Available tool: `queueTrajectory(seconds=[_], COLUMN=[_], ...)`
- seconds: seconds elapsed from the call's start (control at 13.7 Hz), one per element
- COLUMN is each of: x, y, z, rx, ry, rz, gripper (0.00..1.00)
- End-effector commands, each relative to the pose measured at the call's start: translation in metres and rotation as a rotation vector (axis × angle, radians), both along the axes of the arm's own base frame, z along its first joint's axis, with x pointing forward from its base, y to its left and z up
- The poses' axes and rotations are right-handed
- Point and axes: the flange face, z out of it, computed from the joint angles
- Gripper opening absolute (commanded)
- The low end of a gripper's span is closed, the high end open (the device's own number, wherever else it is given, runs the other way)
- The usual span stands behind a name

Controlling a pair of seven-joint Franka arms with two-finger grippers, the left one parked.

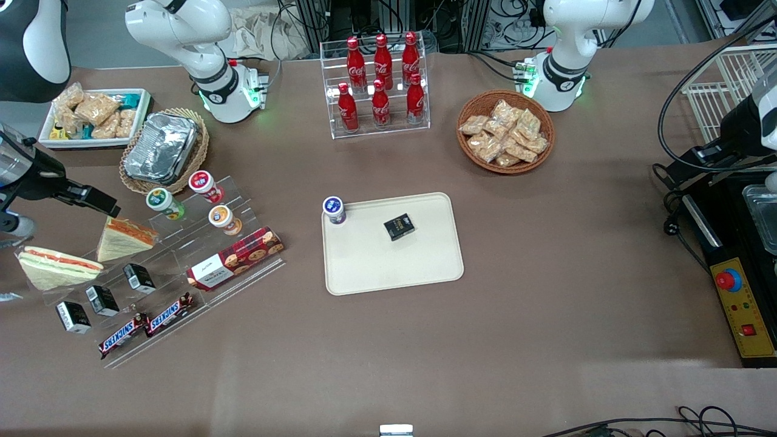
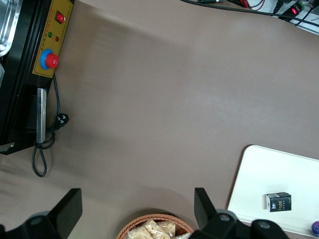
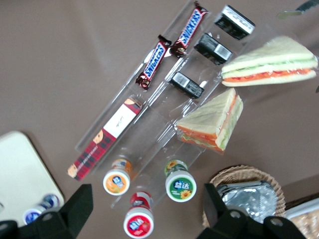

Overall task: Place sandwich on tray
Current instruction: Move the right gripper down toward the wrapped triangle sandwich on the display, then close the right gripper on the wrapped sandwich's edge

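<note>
two wedge sandwiches sit on your clear stepped rack (image 1: 182,267) at the working arm's end of the desk (image 1: 546,273). the sandwich (image 1: 57,267) you want, pale bread with a red and green stripe, lies near the rack's outer end, just beside the yellower wedge (image 1: 124,238). the gripper (image 3: 144,209) hovers above the rack near the yellower wedge, its fingers (image 3: 79,206) spread wide with nothing between them. the tray (image 1: 425,267) lies mid-desk, well apart from the sandwich, carrying a blue-lidded cup (image 1: 334,209) and a small black box (image 1: 399,226).
</note>
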Motion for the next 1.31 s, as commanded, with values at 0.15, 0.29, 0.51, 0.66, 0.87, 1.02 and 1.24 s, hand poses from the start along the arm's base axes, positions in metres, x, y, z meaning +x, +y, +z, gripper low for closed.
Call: queueTrajectory(seconds=[0.15,0.29,0.51,0.66,0.87,1.02,1.24], x=[0.003,0.0,-0.001,0.009,0.019,0.022,0.022], y=[-0.018,-0.045,-0.074,-0.091,-0.103,-0.134,-0.167], z=[0.003,0.003,-0.002,-0.018,-0.028,-0.049,-0.067], rx=[-0.042,-0.038,-0.043,-0.038,-0.035,-0.037,-0.03], ry=[-0.019,-0.019,-0.023,-0.032,-0.073,-0.053,-0.048], rz=[-0.198,-0.271,-0.461,-0.561,-0.685,-0.775,-0.888], gripper=[0.98,0.98,0.98,0.98,0.98,0.98,0.97])
